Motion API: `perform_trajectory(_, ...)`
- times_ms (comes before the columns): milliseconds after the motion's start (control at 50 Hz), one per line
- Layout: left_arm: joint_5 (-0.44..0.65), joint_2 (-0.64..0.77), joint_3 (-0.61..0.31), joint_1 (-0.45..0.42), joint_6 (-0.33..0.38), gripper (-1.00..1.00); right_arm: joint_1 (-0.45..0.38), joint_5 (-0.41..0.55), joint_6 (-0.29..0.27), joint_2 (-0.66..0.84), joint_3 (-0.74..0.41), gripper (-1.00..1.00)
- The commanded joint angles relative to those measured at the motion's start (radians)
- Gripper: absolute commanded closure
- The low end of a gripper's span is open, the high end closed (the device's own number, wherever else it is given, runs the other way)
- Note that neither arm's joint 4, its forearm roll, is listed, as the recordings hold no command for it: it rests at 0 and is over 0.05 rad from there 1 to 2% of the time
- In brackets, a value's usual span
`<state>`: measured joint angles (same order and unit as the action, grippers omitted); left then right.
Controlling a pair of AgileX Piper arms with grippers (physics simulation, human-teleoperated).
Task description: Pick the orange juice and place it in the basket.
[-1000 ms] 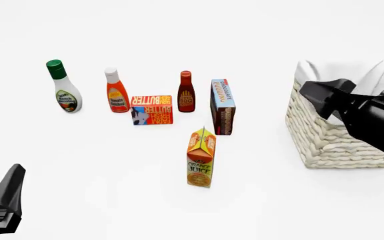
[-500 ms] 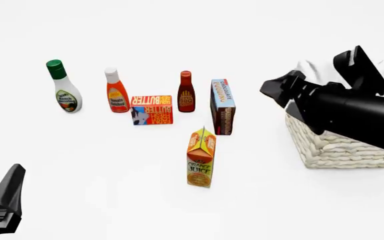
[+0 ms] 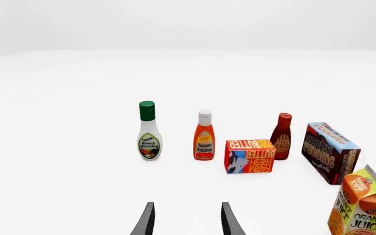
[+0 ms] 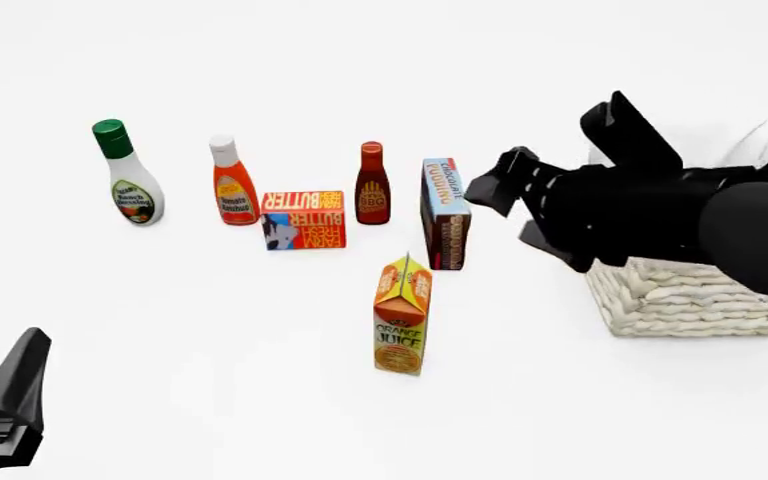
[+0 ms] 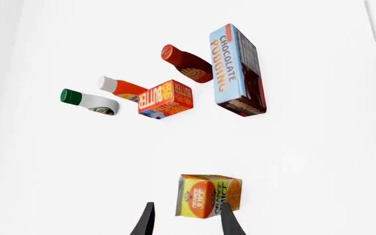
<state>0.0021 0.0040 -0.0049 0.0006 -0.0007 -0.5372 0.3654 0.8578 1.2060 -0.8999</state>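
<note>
On the white bench (image 4: 224,420), just ahead of and below my right pincer (image 5: 186,223), the orange juice (image 4: 402,316) stands upright, its long axis vertical and its gable ridge on top. In the right wrist view I look down on that gable: the carton sits close beyond the fingertips, partly behind one of them, touching neither as far as I can tell. The two fingers (image 5: 145,223) stand apart with nothing between them, so this pincer is parted and empty.

The carton is orange and yellow with a green edge, "ORANGE JUICE" lettering on its near face and an orange-fruit picture low on it. In the left wrist view its lower part is cut off by the frame edge.

From the front, the right arm crosses in front of the basket (image 4: 684,300) and hides most of its near rim and left wall; only the woven lower wall and a bit of white cloth show. The pincer's own tips are hard to make out there against the black arm.

My left pincer (image 3: 186,223) hangs low over bare bench, well apart from the carton, fingers parted, holding nothing; only the tips show.

Farther beyond the right pincer stand the chocolate pudding box (image 4: 446,212), the butter box (image 4: 304,220), a dark red bottle (image 4: 372,184), a ketchup bottle (image 4: 233,182) and a ranch dressing bottle (image 4: 127,174).
</note>
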Motion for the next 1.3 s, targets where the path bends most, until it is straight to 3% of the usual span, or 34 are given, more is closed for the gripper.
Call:
perform_trajectory(20, 0.0, 0.0, 0.0, 0.0, 0.0, -1.0, -0.045, 0.049, 0.051, 0.063, -0.048, -1.0)
perform_trajectory(220, 0.0, 0.0, 0.0, 0.0, 0.0, -1.0, -0.074, 0.071, 0.092, 0.101, -0.065, -1.0)
perform_trajectory(380, 0.0, 0.0, 0.0, 0.0, 0.0, -1.0, -0.104, 0.18, 0.085, 0.155, -0.152, -1.0)
perform_trajectory(780, 0.0, 0.0, 0.0, 0.0, 0.0, -1.0, -0.149, 0.321, 0.102, 0.248, -0.283, -1.0)
perform_trajectory(1000, 0.0, 0.0, 0.0, 0.0, 0.0, -1.0, -0.151, 0.464, 0.077, 0.322, -0.405, -1.0)
perform_trajectory(1300, 0.0, 0.0, 0.0, 0.0, 0.0, -1.0, -0.178, 0.572, 0.092, 0.403, -0.502, -1.0)
